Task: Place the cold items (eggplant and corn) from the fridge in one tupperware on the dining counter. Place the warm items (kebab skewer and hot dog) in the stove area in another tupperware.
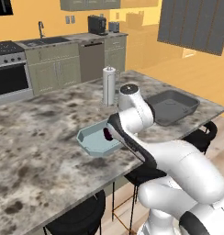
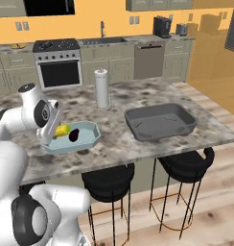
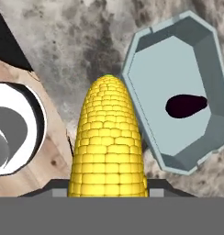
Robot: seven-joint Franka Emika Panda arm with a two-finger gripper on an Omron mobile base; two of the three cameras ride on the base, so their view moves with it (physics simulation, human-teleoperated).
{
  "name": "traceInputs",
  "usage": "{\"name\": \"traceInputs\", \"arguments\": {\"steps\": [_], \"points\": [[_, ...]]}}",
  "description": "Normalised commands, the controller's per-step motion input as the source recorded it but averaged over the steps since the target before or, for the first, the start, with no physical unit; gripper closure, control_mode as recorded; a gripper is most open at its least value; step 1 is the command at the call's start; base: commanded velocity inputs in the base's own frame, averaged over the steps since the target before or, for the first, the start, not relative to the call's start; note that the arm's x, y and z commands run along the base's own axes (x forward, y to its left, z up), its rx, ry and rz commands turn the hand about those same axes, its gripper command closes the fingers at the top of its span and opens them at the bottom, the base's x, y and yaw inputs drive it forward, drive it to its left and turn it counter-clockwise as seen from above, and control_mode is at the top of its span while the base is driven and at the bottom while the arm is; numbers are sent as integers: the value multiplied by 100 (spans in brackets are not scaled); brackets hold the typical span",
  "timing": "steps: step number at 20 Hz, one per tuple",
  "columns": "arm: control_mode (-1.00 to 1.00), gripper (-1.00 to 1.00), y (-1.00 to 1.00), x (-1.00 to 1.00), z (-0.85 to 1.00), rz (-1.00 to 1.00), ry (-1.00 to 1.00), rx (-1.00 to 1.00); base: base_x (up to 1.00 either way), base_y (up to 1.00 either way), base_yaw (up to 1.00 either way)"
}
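The corn (image 3: 108, 142) is held lengthwise between the jaws of the gripper (image 3: 107, 190), with its pointed tip directed away from the hand. In the hand view, the cob is seen above the marbled surface (image 3: 77, 41), just beside the rim of the pale blue container (image 3: 178, 69) and not yet inside it. In the right base view, the yellow corn (image 2: 62, 130) is seen at the near-left edge of the pale blue container (image 2: 92, 137), next to the white wrist. The eggplant (image 3: 186, 105) is lying on the floor of that container, apart from the walls; it is also shown as a dark oval in the right base view (image 2: 74, 135). A second, dark grey container (image 2: 159, 121) is set on the same surface (image 2: 114, 149), well apart to the right. A paper towel roll (image 2: 102, 88) stands upright behind the two containers. Three black stools (image 2: 186, 166) are placed under the near edge of the surface.
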Motion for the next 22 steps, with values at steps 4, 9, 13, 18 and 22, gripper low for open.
{"name": "traceInputs", "arguments": {"steps": [4, 9, 13, 18, 22], "points": [[-100, 100, 21, 74, -70, 0, 6, -13, 0, 0, 0], [-100, 100, 51, 51, -42, 0, -1, 0, 0, 0, 0], [-100, 100, 23, 61, -42, 0, 0, 0, 0, 0, 0], [-100, 100, 1, 73, -57, 4, 0, 0, 0, 0, 0], [-100, 100, 0, 63, -51, 8, 0, 0, 0, 0, 0]]}}
